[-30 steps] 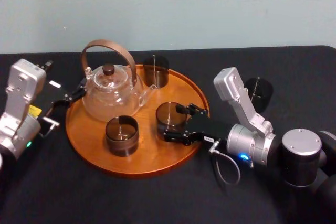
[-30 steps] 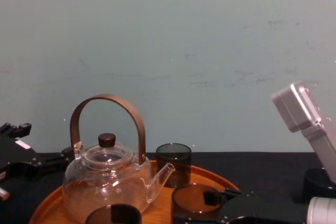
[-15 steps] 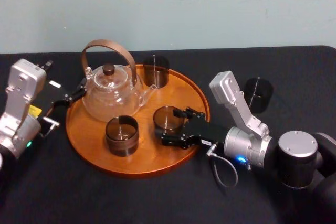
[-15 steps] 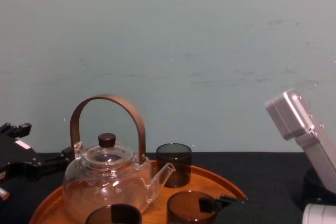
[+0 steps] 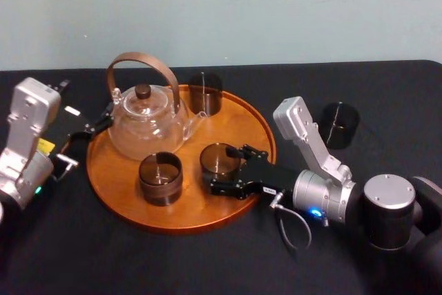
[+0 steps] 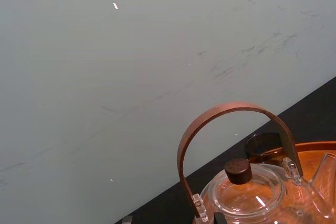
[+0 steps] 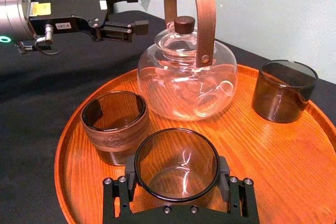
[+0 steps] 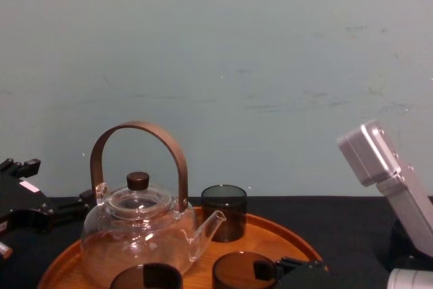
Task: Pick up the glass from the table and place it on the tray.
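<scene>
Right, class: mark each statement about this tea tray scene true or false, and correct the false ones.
1. The right gripper holds a dark glass over the tray. True.
2. The left gripper grips the handle of the teapot. False: it is open beside the teapot, holding nothing.
3. A second glass stands on the table, off the tray. True.
4. The teapot stands on the table. False: it stands on the tray.
</scene>
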